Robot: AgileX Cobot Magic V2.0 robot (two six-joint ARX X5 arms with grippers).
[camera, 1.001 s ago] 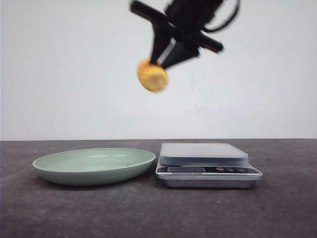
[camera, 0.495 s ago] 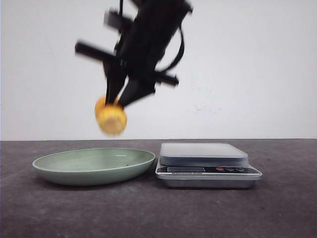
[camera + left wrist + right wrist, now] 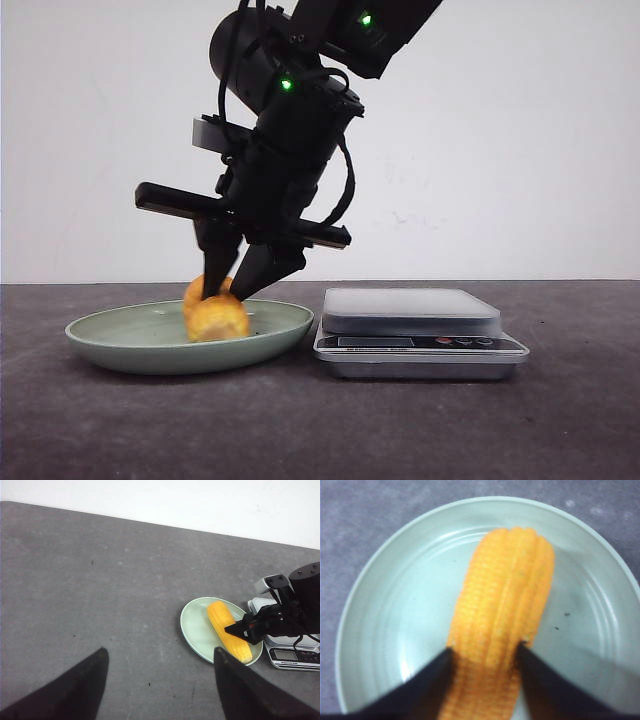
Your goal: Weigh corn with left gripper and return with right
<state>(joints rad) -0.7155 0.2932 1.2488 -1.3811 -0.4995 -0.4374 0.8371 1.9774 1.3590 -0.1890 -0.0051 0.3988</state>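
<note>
The corn [image 3: 216, 316], a yellow-orange cob with bumpy kernel rows, lies low in the pale green plate [image 3: 110, 345] and seems to touch its floor. My right gripper [image 3: 232, 285] is opening around the corn from above. In the right wrist view the fingers [image 3: 437, 672] stand open on both sides of the corn [image 3: 505, 600] over the plate [image 3: 395, 610]. The left wrist view shows the corn [image 3: 225, 625], the plate [image 3: 197, 627] and my right gripper [image 3: 240, 628] from afar. My left gripper [image 3: 160, 652] is open and empty, high over bare table left of the plate.
A silver kitchen scale [image 3: 415, 318] with nothing on its platform stands just right of the plate, almost touching it; it also shows in the left wrist view [image 3: 292, 655]. The table is dark grey, with a white wall behind.
My right gripper has carried the corn left and down, from high above the scale's left edge into the plate. The scale and plate have not moved.
</note>
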